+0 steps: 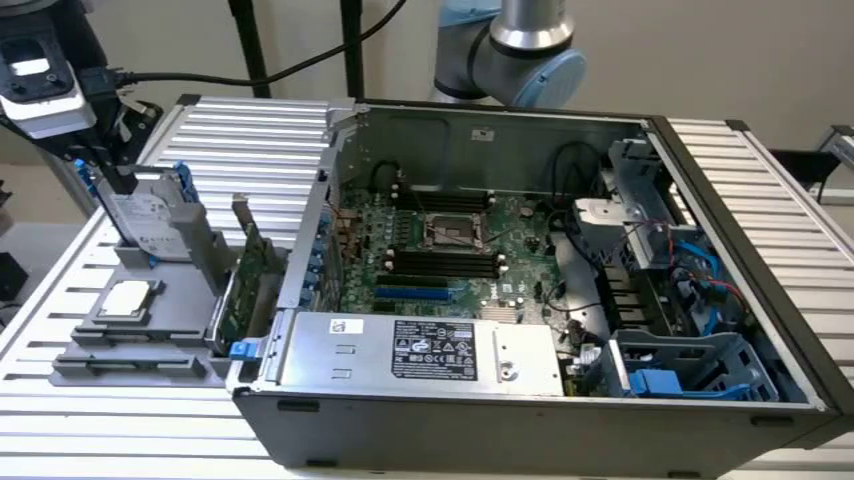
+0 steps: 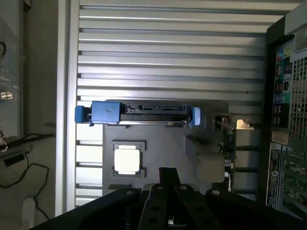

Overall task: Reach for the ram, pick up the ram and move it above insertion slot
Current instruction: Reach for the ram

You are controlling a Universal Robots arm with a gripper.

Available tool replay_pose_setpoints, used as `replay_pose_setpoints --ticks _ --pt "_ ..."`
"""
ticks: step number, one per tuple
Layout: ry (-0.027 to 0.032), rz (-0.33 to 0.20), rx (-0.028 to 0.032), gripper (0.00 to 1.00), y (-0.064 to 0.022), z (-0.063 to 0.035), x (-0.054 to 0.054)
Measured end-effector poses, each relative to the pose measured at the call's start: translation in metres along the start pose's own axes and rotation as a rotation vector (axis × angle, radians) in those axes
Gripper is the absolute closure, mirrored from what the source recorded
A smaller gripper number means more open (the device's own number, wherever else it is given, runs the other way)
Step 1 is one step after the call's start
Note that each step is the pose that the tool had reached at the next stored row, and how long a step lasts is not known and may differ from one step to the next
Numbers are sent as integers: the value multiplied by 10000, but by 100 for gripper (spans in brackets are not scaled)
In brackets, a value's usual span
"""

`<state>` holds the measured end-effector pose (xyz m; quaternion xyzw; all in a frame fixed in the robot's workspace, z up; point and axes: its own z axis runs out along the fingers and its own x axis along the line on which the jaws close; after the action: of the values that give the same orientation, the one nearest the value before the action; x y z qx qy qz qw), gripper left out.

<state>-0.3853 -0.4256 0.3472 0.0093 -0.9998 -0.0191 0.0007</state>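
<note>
- The robot arm's dark gripper (image 2: 168, 181) is hanging over the grey plastic parts holder (image 1: 94, 378). The holder is sitting on the ribbed aluminium table (image 1: 240, 130), at the exterior view's left of the open black computer case (image 1: 534, 430).
- The gripper is closed. I am seeing nothing carried in it.
- The ram (image 1: 134, 363), a thin narrow stick, is most likely the dark strip sitting in the slot along the holder's near edge, though it is too faint to be sure. It is lying well apart from the gripper.
- The gripper is hovering nearest to the silver hard drive in its blue caddy (image 1: 147, 215), which is standing upright at the holder's far end.
- In my judgement, a descent from this position is risking a knock against the upright drive, because the arm is sitting above it rather than above the ram.
- The larger green expansion card with the blue tab (image 1: 247, 300) is standing just beside the holder. Being green as well, it is inviting a wrong grab.
- The ram is looking thin, so an off-centre grip is likely to tilt it.
- The long black memory slots (image 1: 441, 262) on the green motherboard are largely clear of cables, which is leaving open room above them.
- The silver power supply box (image 1: 414, 350) is carrying a black label with white print and a small white sticker. No brand or word on either is readable.
</note>
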Motion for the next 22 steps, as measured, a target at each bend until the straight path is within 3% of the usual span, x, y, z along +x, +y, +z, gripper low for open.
replay_pose_setpoints --ticks 22 --pt "6 2 0 89 -1000 20 18"
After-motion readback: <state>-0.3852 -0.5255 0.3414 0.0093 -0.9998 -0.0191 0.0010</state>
